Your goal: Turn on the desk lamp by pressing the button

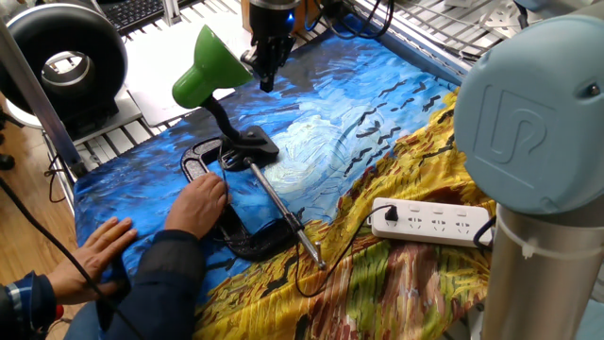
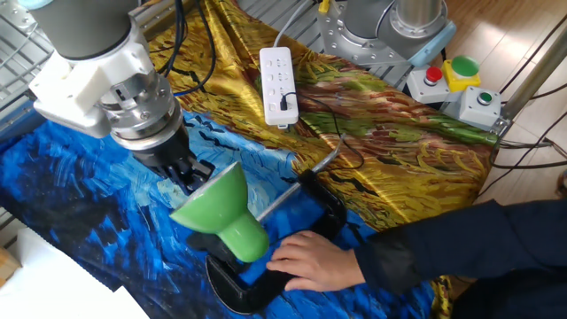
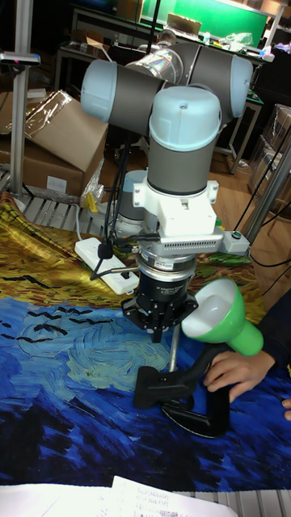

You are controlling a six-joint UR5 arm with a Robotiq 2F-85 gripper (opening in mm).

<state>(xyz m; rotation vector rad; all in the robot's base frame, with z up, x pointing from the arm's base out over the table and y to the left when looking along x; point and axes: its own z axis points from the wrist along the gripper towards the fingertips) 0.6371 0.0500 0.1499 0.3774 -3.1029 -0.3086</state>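
The desk lamp has a glossy green shade (image 1: 209,68) on a black bendy neck, and its small black base (image 1: 253,144) rests on the blue painted cloth. I cannot pick out its button. My gripper (image 1: 266,81) hangs just right of the shade, above and behind the base, its side up against the shade's rim. In the tall fixed view the fingertips of the gripper (image 3: 159,333) meet in one point, left of the shade (image 3: 225,320) and above the base (image 3: 166,384). The other fixed view shows the shade (image 2: 217,213) right in front of the gripper (image 2: 188,174).
A person's hand (image 1: 200,203) holds a black C-clamp (image 1: 241,236) with a metal screw rod beside the lamp base; a second hand (image 1: 94,247) lies flat on the cloth. A white power strip (image 1: 432,222) sits at the right. A big black ring-shaped device (image 1: 66,59) stands back left.
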